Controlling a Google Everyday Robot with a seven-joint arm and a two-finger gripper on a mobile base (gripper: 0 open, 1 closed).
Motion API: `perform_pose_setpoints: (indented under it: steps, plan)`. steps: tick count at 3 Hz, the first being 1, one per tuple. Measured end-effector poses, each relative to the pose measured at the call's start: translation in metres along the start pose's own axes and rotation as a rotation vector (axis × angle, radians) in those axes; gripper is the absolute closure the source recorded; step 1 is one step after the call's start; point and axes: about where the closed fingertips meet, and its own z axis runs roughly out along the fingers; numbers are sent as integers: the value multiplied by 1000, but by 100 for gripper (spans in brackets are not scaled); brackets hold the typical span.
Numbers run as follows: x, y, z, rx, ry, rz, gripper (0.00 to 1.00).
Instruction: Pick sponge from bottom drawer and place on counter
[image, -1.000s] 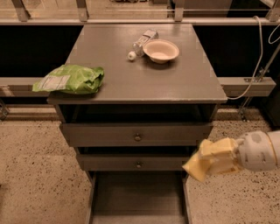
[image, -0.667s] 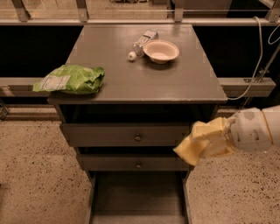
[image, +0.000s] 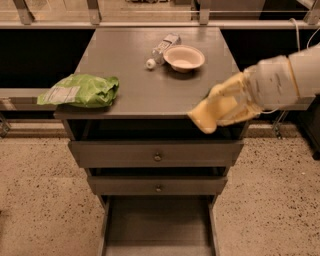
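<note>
— So, where is the gripper (image: 206, 118)?

— At the front right corner of the counter (image: 131, 70), its yellow tip hanging over the front edge and pointing down and left, with the white arm (image: 285, 80) reaching in from the right.

— Wide, narrow, holding something?

— Narrow; whether it holds the sponge I cannot tell. The tip is one pale yellow mass, and I cannot separate a sponge from the gripper's own yellow.

— And the containers?

— The bottom drawer (image: 155, 225) is pulled out, showing its flat grey floor and side walls. The white bowl (image: 184, 58) stands upright at the back right of the counter, showing only its own pale inside. Just behind and left of it a clear bottle (image: 163, 47) lies on its side, cap toward the front. A green bag (image: 80, 91) lies at the front left, hanging over the left edge. The two drawer fronts (image: 156, 154) with knobs are pushed in.

— What differs from a second ago?

— The gripper was lower then, in front of the drawer fronts at the right. It has risen to counter height. Bowl, bottle and bag lie as they did.
</note>
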Motion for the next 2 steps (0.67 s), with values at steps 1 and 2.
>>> perform_pose_setpoints:
  steps: [1, 2]
  plan:
    - [50, -35, 1, 48, 11, 135, 100]
    - [127, -53, 5, 98, 74, 373, 98]
